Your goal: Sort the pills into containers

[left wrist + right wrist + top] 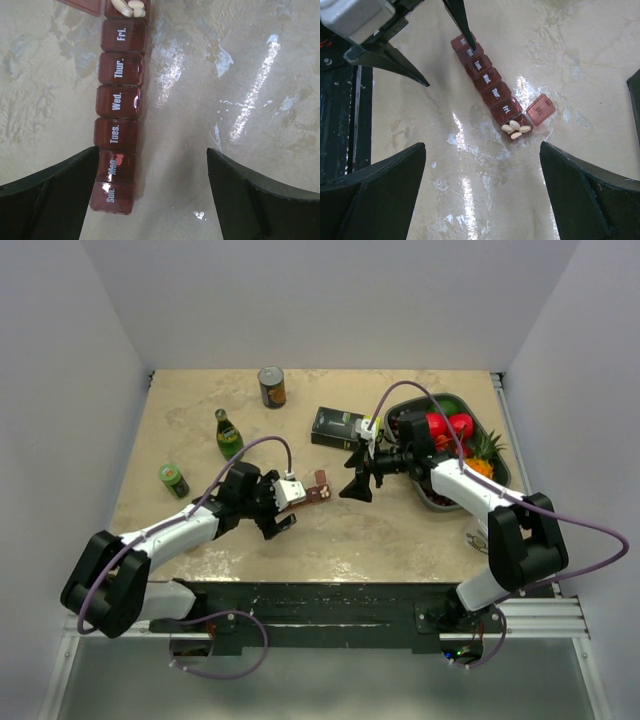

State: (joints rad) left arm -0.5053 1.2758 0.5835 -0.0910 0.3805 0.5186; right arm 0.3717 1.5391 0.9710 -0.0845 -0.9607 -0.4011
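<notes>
My left gripper (152,152) stands wide apart and holds nothing. The Sun. and Mon. end of the containers (119,105) sits between its fingers, close against 1 of them; I cannot tell if they touch. The maroon strip lies flat on the bench (240,60), near its middle. My right gripper (481,146) is also spread apart and empty, over the strip's other end, where 1 lid (540,109) is flipped open and 4 pale pills (516,129) lie inside.
</notes>
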